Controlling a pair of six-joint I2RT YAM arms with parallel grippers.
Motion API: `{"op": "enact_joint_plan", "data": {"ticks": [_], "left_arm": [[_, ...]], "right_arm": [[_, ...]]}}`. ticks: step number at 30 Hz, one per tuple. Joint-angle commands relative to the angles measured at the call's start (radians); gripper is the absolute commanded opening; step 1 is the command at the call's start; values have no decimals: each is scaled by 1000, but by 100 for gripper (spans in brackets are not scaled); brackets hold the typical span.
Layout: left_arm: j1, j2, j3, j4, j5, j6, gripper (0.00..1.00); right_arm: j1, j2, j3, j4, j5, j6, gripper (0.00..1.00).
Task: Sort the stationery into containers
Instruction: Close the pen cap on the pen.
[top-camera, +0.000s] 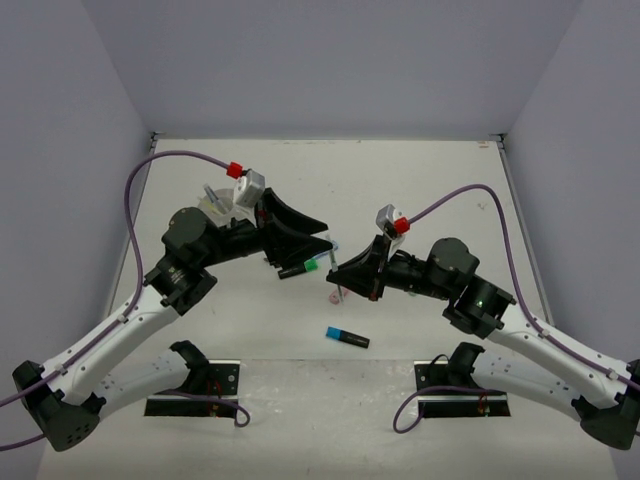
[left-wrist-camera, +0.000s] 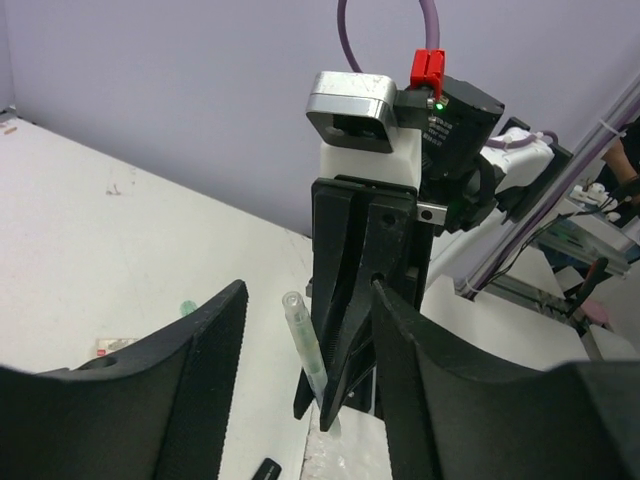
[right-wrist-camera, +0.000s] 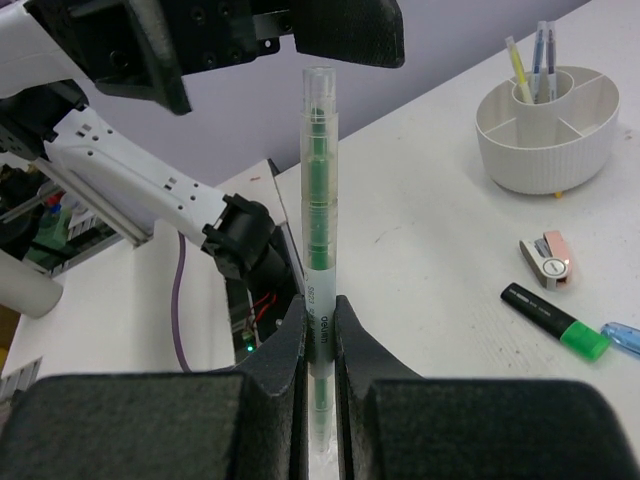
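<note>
**Handover pose above the middle of the table (top-camera: 420, 180).** The right gripper (right-wrist-camera: 320, 335) is closed on a green pen (right-wrist-camera: 320, 200). Its two fingers (right-wrist-camera: 283, 370) press against the lower part of the barrel, so most of the pen stands out beyond the fingertips. The pen is slender and straight: a clear plastic tube with a green core visible in segments along its length. It has a clear cap at the far end and small dark print just above the grip.

The left gripper (left-wrist-camera: 308, 300) faces it with its jaws standing well apart. In the left wrist view the capped end of the pen lies in the gap between them and touches neither finger. The pen is held in the air between the two arms.

On the table a black highlighter with a green end (right-wrist-camera: 555, 320) lies just beside a pinkish stapler (right-wrist-camera: 548, 260). A black highlighter with a blue end (top-camera: 347, 337) lies nearer the arm bases. A round white container (right-wrist-camera: 540, 165), ribbed outside and divided into compartments, stands at the far left, partly hidden by the left arm in the top view. Its central compartment holds a yellow pen (right-wrist-camera: 517, 65) and blue pens (right-wrist-camera: 545, 55), all upright.
</note>
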Motion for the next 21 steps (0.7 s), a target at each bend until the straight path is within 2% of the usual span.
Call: {"op": "enact_joint_plan", "data": {"ticks": [1, 6, 8, 9, 11, 14, 21], "left_arm": [[-2, 26, 49, 16, 22, 7, 46], [-2, 34, 21, 64, 79, -38, 36], [-1, 29, 1, 88, 90, -47, 26], [-2, 29, -1, 89, 90, -50, 25], [-2, 31, -13, 94, 93, -53, 12], [-2, 42, -20, 100, 106, -64, 4], [-1, 56, -94, 122, 131, -90, 0]], "right_arm": [[-3, -6, 12, 14, -26, -28, 0], [-3, -15, 22, 3, -2, -28, 0], [-2, -16, 26, -5, -2, -31, 0], [-3, -15, 28, -5, -4, -31, 0], [-2, -15, 28, -4, -5, -31, 0], [-2, -14, 34, -1, -3, -28, 0], [-3, -17, 72, -4, 58, -41, 0]]}}
